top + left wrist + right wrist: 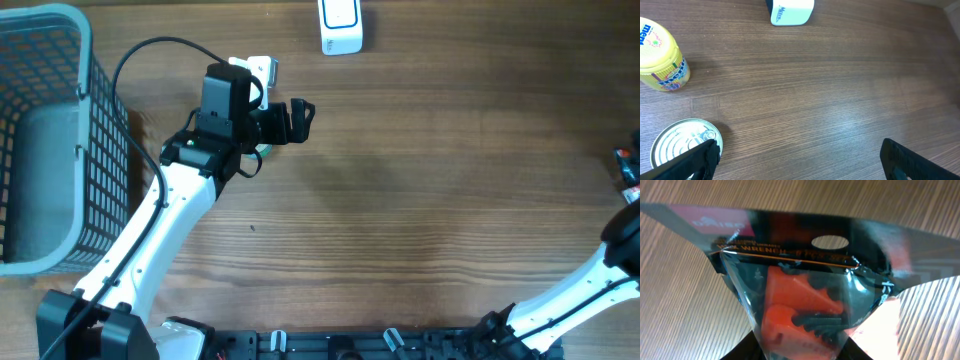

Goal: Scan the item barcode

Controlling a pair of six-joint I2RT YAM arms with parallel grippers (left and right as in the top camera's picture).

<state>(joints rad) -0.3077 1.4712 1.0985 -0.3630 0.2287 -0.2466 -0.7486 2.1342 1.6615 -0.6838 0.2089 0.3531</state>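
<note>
Wrench pack (800, 300) sits right up against R wrist cam: clear bag, orange holder w/ black hex keys, black-red header card w/ hang hole. Right gripper (800, 355) is clamped nearly shut on its lower end, fingers mostly hidden. Left gripper (799, 147) is spread fully wide, holding nothing, over wood table (840, 90). Tin can (682, 145) is just beside one finger, yellow tub (660, 60) further off, white scanner (790, 11) farthest. Grey basket (60, 30) at table's L end.
</note>
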